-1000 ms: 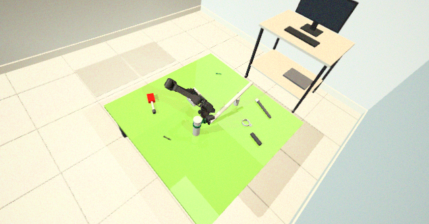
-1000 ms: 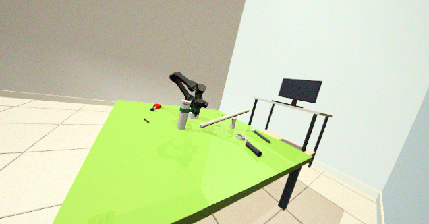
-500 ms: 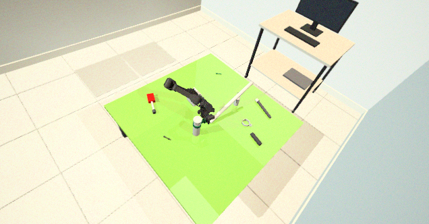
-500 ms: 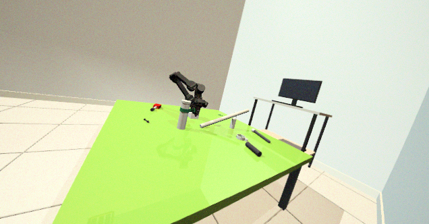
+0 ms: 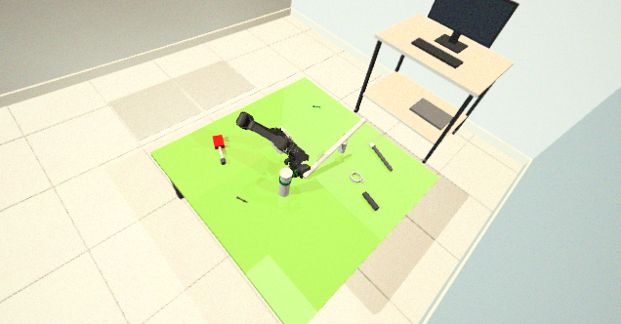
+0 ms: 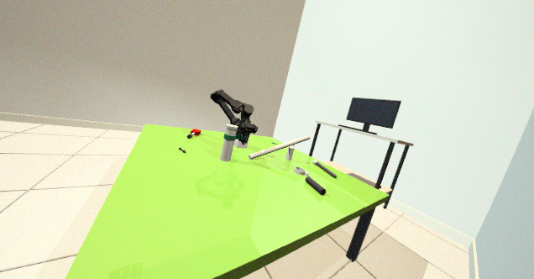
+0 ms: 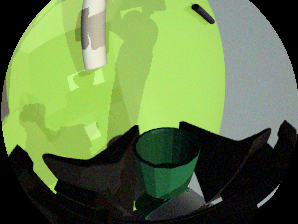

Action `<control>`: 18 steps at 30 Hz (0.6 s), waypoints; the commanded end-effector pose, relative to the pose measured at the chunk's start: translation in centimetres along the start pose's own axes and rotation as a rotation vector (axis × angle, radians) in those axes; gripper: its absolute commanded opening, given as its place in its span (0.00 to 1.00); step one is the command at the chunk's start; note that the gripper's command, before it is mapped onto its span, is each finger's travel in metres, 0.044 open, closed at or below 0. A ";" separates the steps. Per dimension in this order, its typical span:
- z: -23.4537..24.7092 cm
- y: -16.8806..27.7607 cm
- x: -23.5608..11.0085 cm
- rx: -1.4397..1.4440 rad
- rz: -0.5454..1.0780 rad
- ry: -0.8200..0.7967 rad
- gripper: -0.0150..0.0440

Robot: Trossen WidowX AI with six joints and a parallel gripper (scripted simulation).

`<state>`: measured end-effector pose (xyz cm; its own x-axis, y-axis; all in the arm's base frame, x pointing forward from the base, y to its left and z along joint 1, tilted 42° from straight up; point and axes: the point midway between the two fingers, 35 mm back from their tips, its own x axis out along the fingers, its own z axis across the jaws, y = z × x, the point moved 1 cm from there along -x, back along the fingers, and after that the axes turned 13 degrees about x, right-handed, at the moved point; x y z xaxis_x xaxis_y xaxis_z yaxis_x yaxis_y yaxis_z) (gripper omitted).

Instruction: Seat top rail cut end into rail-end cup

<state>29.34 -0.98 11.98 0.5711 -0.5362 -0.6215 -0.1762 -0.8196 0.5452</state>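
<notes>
My black parallel-jaw gripper (image 7: 162, 183) is clamped about halfway shut on the dark green rail-end cup (image 7: 166, 163) beside the big pale grey post (image 5: 285, 182).

The long pale grey top rail (image 5: 337, 146) slants away toward two o'clock in the top view, its cut end near the cup but not in it, its far part through the loop cap on a short grey post (image 5: 344, 146). Everything stands on a glossy lime-green table top (image 5: 293, 248). Around it lie cream floor tiles (image 5: 59, 209); a light wooden desk (image 5: 480, 64) with a black monitor (image 5: 471, 11) stands at one o'clock.
</notes>
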 end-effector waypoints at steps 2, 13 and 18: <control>0.4 0.0 -0.2 -0.044 -0.023 -0.007 0.25; 0.9 0.2 -0.5 -0.096 -0.052 -0.014 0.25; 1.1 0.3 -0.6 -0.118 -0.065 -0.017 0.25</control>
<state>28.38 -1.12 11.99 0.5674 -0.4966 -0.6568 -0.0712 -0.8242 0.5617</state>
